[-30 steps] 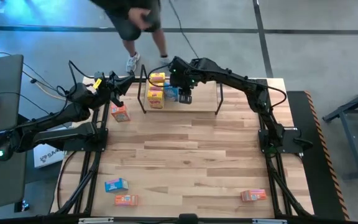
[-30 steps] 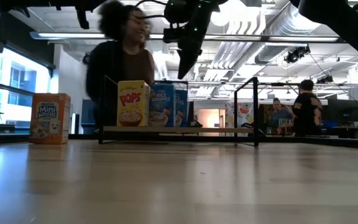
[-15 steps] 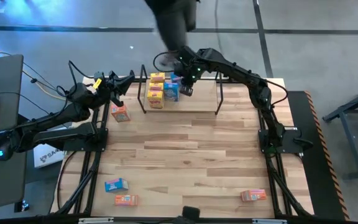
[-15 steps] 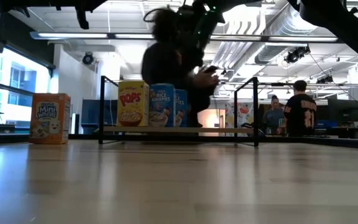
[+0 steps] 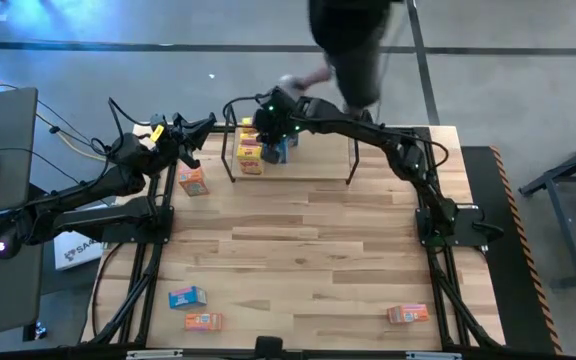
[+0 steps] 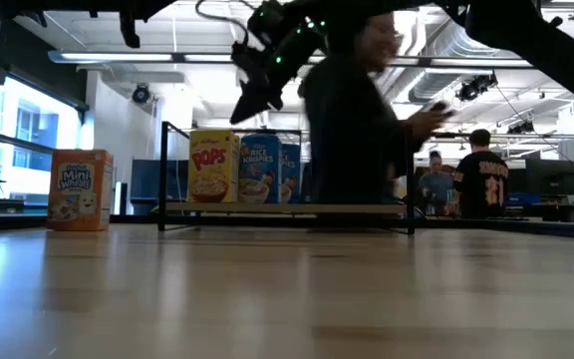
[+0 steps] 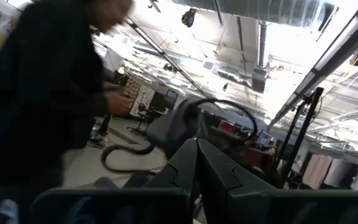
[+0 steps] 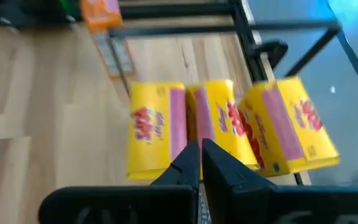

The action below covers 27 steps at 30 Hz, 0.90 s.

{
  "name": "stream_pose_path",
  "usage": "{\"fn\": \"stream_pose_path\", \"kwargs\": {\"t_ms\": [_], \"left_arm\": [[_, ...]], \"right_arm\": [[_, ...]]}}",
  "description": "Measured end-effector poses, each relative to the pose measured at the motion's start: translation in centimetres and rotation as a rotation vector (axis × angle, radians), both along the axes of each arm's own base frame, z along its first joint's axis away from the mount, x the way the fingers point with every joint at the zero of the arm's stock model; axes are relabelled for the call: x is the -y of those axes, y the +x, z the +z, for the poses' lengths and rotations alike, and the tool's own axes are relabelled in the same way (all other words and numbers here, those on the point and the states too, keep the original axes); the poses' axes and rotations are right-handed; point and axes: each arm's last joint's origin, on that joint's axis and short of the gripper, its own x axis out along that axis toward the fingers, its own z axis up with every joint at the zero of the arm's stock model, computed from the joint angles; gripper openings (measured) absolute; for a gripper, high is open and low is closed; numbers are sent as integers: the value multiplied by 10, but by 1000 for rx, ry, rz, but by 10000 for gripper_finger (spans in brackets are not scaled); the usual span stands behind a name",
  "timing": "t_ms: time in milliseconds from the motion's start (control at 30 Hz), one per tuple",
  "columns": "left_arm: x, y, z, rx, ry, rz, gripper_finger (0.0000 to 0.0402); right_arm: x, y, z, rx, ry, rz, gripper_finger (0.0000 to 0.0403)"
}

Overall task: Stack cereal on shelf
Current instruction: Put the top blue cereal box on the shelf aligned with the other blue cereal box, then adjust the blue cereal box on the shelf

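Yellow cardboard dominates the right wrist view: three yellow cereal boxes [image 8: 219, 127] with red lettering stand side by side, the outermost one tilted away from its neighbours. From the low view the shelf [image 6: 287, 207] carries a yellow Pops box [image 6: 213, 166] and two blue boxes [image 6: 260, 168] upright in a row, fronts facing the camera, long axes vertical. The shelf itself is a thin black rod frame on a pale wooden board, lying crosswise at about 12 o'clock on the table [image 5: 298, 250] in the high view.

Off the shelf, an orange box [image 5: 192, 181] stands on the table at about 10 o'clock, just beside the shelf's end. A blue box [image 5: 186, 297] and an orange box [image 5: 202, 321] lie flat at about 7 o'clock, long axes running across the table, and another orange box [image 5: 407, 314] lies the same way at about 5 o'clock.

The right gripper [image 5: 268, 122] hangs above the boxes on the shelf, fingers [image 8: 188, 163] pressed together with only a slit between them, holding nothing. The left gripper [image 5: 200, 128] waits at about 11 o'clock by the table's corner, its fingers [image 7: 185, 165] likewise closed and empty.

A person [image 5: 353, 45] passes behind the table's far edge.
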Motion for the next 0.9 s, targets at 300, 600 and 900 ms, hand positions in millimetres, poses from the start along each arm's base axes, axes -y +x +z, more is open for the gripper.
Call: {"fn": "stream_pose_path", "kwargs": {"t_ms": [300,600,900], "left_arm": [[0,0,0,2,-2,-1,5],[0,0,0,2,-2,-1,5],[0,0,0,2,-2,-1,5]], "right_arm": [[11,-8,2,-38,-57,-23,0],[21,-19,-2,-126,-70,-56,0],[44,-54,27,-206,-212,-267,0]]}}
